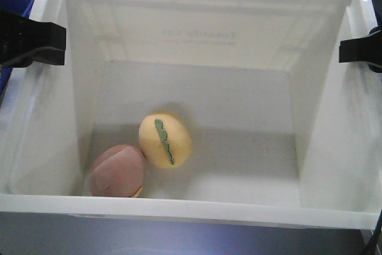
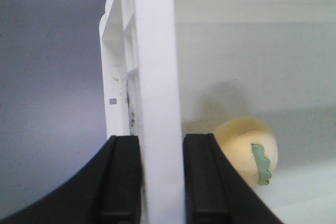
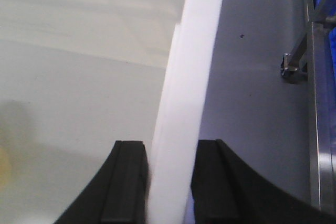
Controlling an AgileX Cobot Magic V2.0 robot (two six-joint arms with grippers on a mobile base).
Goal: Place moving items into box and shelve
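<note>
Grey bench [image 1: 179, 237] shows only as a strip at the near edge. The white box [image 1: 197, 22] hides the rest, so you can't place it against the bench corners. Two items already lie in it by the near-left inside corner: a yellow toy with a green strip [image 1: 165, 140] and, touching it, a pinkish-brown round toy [image 1: 117, 170]. Your left gripper [image 2: 160, 145] is clamped on the left wall's rim and your right gripper [image 3: 170, 150] is clamped on the right wall's rim. Packing looks done, judging from this. Shelving is left, and no shelf is in view.
</note>
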